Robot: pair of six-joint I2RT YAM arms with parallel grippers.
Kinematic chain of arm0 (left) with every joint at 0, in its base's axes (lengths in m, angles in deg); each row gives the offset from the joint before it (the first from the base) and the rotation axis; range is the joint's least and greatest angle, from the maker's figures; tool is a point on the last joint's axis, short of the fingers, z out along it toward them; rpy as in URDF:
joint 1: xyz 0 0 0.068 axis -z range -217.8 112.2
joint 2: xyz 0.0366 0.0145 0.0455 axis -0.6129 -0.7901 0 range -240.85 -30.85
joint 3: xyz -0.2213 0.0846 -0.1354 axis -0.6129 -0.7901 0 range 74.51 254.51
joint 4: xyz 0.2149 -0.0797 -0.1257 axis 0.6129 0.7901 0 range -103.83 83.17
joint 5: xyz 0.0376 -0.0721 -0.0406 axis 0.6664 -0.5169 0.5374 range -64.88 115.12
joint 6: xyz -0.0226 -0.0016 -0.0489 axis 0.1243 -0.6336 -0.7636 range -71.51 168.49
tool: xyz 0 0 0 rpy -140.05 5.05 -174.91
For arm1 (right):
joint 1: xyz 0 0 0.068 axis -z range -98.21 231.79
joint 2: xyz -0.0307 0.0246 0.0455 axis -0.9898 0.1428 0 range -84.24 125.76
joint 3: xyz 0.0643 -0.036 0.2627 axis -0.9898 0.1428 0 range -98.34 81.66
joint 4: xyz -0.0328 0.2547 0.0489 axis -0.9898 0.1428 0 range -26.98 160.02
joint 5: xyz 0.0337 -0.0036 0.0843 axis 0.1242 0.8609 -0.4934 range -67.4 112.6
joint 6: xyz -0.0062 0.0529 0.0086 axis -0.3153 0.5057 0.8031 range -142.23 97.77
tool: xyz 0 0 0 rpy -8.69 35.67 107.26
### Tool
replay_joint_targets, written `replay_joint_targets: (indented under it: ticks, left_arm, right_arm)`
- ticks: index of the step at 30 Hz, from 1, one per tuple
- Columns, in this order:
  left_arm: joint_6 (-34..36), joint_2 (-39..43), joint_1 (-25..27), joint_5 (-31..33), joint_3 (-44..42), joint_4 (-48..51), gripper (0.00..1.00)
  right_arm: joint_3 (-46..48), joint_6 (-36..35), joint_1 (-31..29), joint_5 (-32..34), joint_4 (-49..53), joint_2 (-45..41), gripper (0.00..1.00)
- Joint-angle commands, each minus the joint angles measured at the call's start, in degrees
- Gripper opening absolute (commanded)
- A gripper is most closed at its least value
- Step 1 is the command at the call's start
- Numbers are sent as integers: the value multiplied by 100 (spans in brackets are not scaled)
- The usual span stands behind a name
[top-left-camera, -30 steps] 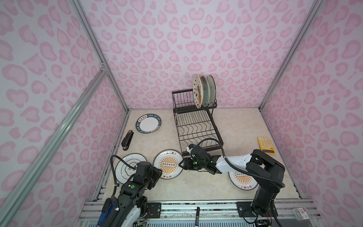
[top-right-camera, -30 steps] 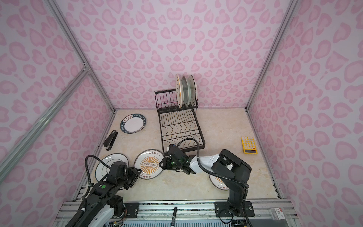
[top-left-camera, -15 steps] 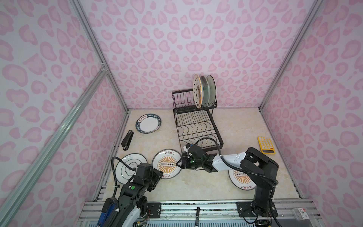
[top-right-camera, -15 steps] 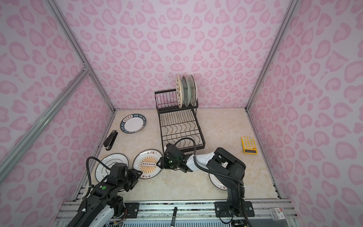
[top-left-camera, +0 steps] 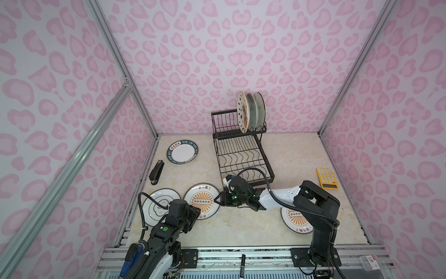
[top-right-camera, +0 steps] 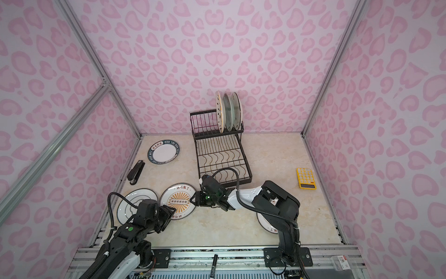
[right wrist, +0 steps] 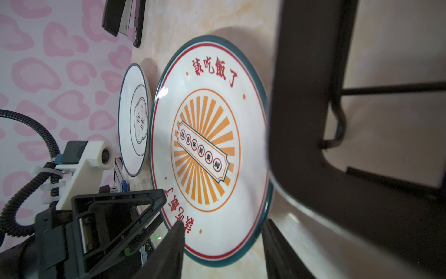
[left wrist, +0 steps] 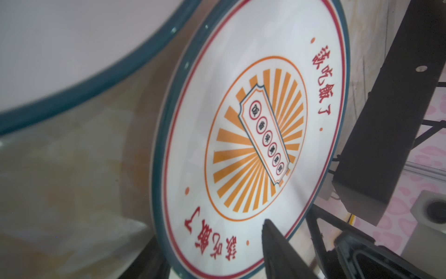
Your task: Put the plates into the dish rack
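Beige table is bearing the sunburst plate near the rack; right hand is straddling its rim, jaws apart; left hand is straddling the opposite rim, whether clamped I cannot tell.

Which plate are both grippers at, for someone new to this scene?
Find the black dish rack. Off its near left corner lies a sunburst plate. Unlike its twin under the right arm, it sits between the left gripper and right gripper.
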State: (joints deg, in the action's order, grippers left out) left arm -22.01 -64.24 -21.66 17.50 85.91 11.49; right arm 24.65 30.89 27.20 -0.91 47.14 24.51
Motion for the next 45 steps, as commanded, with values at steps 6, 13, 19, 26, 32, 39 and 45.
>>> replay_joint_targets:
  ticks: [6,13,19,26,32,39,45]
  left_arm:
    - [-54,-249,-14,423,-20,-388,58]
    - [-46,-499,-32,674,130,-684,56]
    - [71,-1035,-44,633,339,-1003,55]
    - [169,-1492,-58,673,558,-1257,51]
    - [237,-1650,-66,764,667,-1266,48]
    - [220,-1837,-70,703,578,-1393,46]
    - [136,-1904,-76,683,425,-1592,43]
  right_arm:
    - [41,-113,-9,-131,-197,-60,51]
    - [268,-197,-13,-222,-114,-612,51]
    - [462,-289,-26,-294,-24,-1235,51]
    - [551,-425,92,-321,32,-1925,50]
    - [726,-566,320,-296,88,-2265,50]
    - [949,-568,314,-186,-20,-2121,50]
    - [1126,134,97,297,-445,-1575,50]
